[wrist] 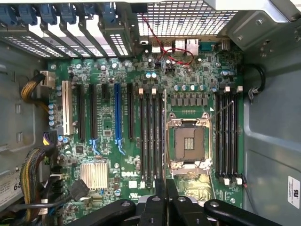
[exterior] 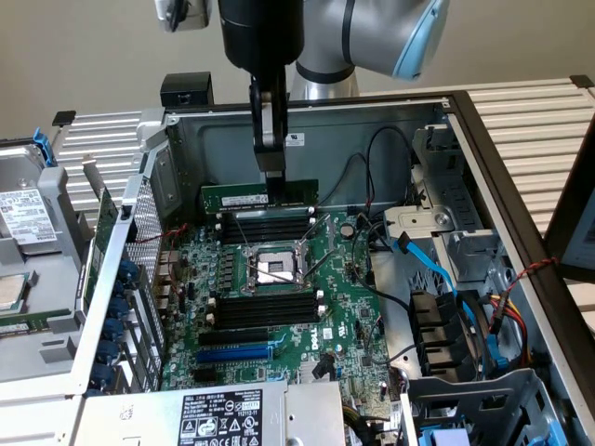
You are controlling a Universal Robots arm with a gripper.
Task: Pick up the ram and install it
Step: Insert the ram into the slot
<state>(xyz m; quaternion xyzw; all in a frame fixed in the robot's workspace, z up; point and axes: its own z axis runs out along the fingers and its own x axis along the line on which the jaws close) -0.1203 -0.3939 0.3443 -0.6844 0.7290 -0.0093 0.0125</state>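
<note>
Fingers: from the exterior view I see the fingers (exterior: 271, 167) hanging straight down from the arm (exterior: 372, 37) into the open computer case (exterior: 372, 125). They are drawn nearly together, pinching the ram on its top edge.
Ram: the ram (exterior: 237, 197) is a thin green stick standing on its long edge, level, running across from the exterior view's left to its right. The grip sits right of its middle, so more of the stick juts out to the left.
Ram's place: it is held high above the motherboard (exterior: 288, 325), over the nearer bank of memory slots (exterior: 270, 228) and well away from the case's back wall. Its lower edge does not touch a slot.
Around it: the processor socket (exterior: 272, 269) lies just nearer than the far bank. Nearer again come the second bank of memory slots (exterior: 265, 311) and the blue expansion slot (exterior: 232, 353).
Wrist view: I look down past the fingers (wrist: 160, 202), two dark blades side by side with next to no gap, over the same board. The socket (wrist: 188, 143) sits between the two slot banks.
Surroundings: a blue cable (exterior: 429, 269) runs by the drive bays on the exterior view's right. The case rests on a slatted desk (exterior: 535, 121).
</note>
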